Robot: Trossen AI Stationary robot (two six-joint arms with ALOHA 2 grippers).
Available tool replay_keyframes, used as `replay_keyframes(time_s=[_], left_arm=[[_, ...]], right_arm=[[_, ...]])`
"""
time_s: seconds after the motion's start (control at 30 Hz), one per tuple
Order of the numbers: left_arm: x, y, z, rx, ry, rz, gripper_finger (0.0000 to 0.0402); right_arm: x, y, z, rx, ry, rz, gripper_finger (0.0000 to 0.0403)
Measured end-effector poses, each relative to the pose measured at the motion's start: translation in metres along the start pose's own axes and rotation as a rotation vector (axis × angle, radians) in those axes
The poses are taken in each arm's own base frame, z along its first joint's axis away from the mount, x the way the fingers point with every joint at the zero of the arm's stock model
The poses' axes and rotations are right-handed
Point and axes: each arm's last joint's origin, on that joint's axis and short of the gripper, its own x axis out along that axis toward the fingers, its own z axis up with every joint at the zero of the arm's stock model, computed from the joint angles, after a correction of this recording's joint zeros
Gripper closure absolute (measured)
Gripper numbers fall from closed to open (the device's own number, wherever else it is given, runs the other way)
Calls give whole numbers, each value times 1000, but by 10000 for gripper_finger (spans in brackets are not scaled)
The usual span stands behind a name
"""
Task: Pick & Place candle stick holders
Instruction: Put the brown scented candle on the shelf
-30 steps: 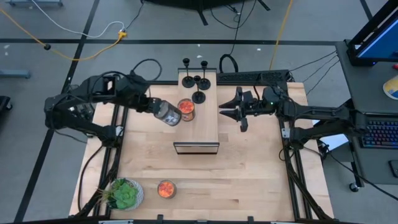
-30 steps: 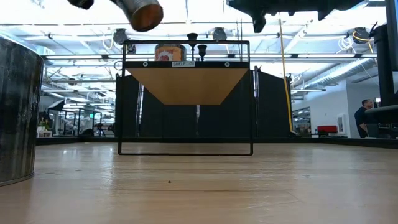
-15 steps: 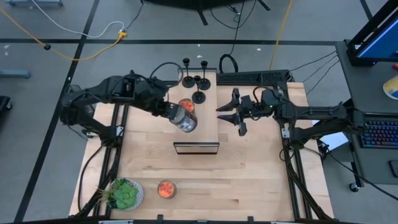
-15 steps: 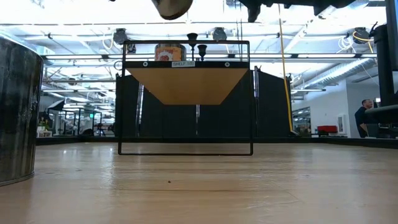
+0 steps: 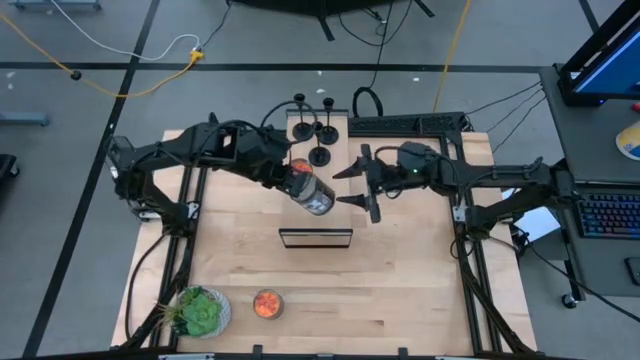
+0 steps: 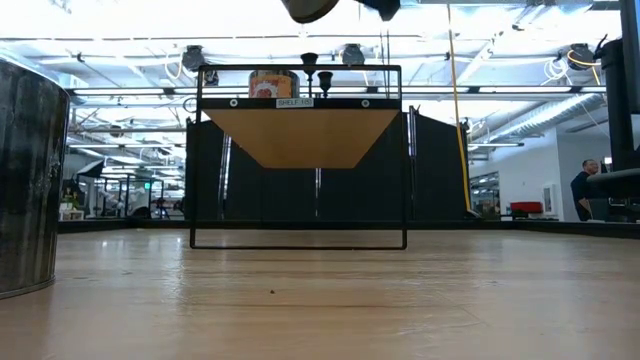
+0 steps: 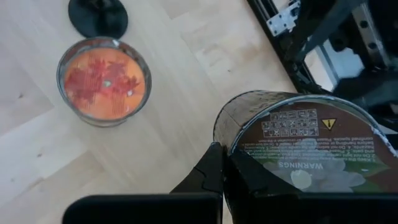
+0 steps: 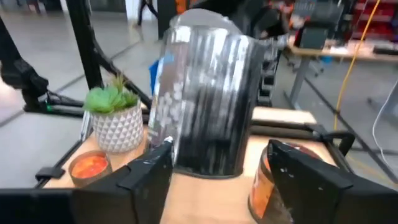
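Three black candle stick holders (image 5: 319,140) stand by their round bases on the far end of the wooden shelf top (image 5: 335,215); two stems (image 6: 309,62) show in the low view. No gripper touches them. My left gripper (image 5: 290,180) is shut on a dark glass jar (image 5: 314,194) and holds it above the shelf. My right gripper (image 5: 346,187) is open and level, facing the jar from the right. Its fingers (image 8: 149,171) stand just short of the jar (image 8: 208,93), and no touch shows. My left gripper pinches the jar's wall at its rim (image 7: 225,146); one finger (image 7: 205,177) is outside and the other seems to be inside. The fingers slant down from the table's left. The jar hangs tilted, lifted clear of the shelf, and a warning label (image 7: 298,134) shows at its round end.
An orange candle jar (image 5: 297,166) stands on the shelf beside the holders, just under the left gripper. Near the front edge are a potted plant (image 5: 200,312) and another orange candle (image 5: 267,304). A dark metal cylinder (image 6: 25,180) fills the low view's left.
My left gripper has carried the jar toward the table's right, out over the shelf and close to my right gripper. My right gripper has moved a little toward the left and the jar, and its fingers have spread wider.
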Motion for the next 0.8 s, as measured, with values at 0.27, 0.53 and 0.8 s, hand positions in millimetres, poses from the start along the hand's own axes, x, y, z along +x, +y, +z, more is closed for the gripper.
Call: replay_keyframes(time_s=[0.27, 0.53, 0.8], left_arm=[[7, -1, 1, 30, -2, 35, 402], [8, -2, 2, 48, -17, 39, 402], [7, -3, 3, 51, -25, 29, 402]], right_arm=[[6, 6, 26, -22, 123, -70, 99], [8, 7, 27, 16, 148, -77, 68], [18, 7, 23, 60, 146, -69, 47]])
